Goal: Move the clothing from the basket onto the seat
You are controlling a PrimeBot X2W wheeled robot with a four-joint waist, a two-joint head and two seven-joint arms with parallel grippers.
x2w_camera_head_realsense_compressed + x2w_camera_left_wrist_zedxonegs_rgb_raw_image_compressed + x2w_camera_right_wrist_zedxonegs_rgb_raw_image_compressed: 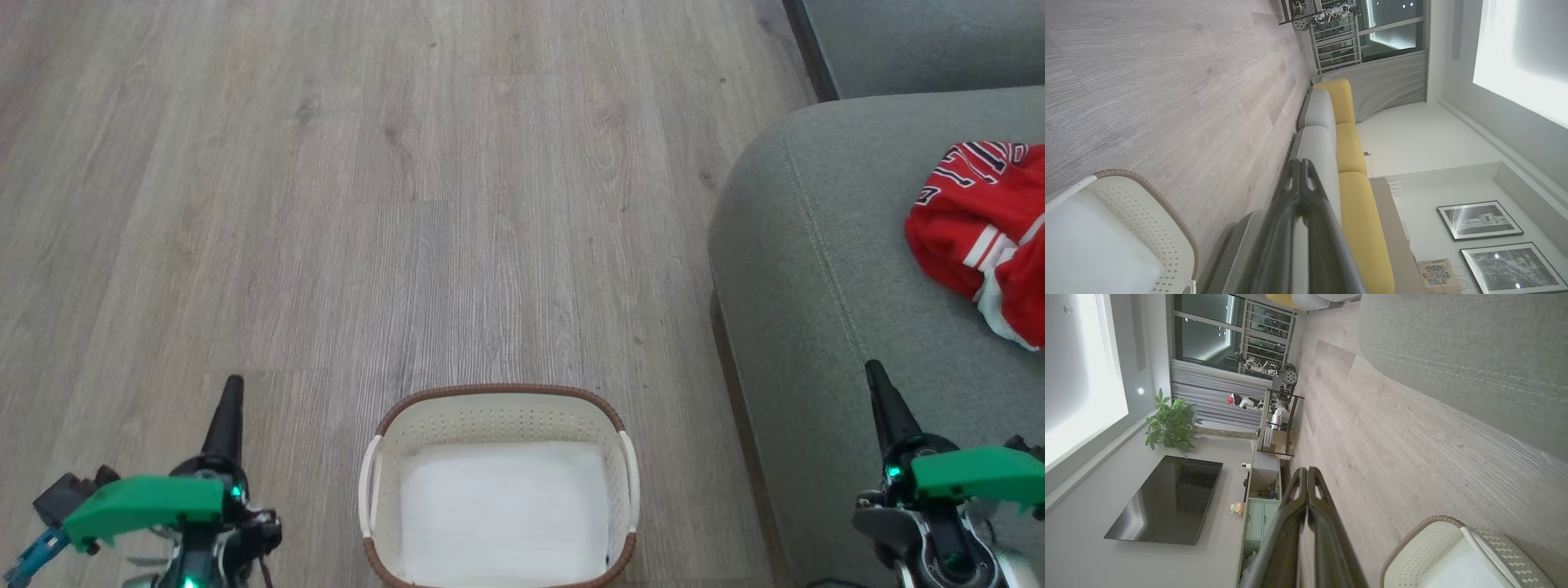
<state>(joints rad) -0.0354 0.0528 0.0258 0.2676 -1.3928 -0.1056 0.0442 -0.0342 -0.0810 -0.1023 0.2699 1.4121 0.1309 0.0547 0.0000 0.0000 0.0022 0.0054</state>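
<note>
At the near left, the left gripper is pointing its two dark fingers up and away, pressed tight together and gripping nothing. Over at the near right, the right gripper is doing the same, fingers closed flat on each other and empty, showing against the near part of the seat. Between the two, the basket is sitting on the wooden floor, and it is offering up nothing but its bare white bottom, not a scrap of red in there. The clothing is lying bunched on the seat, farther off and to the right of the right gripper's fingertips and well apart from them, its heap running roughly near to far along the cushion. The right arm is plainly the nearer one, with the left sitting beyond the basket from it. I am reading this as the job finishing: basket empty, jersey on the cushion, no further reach looking necessary
</note>
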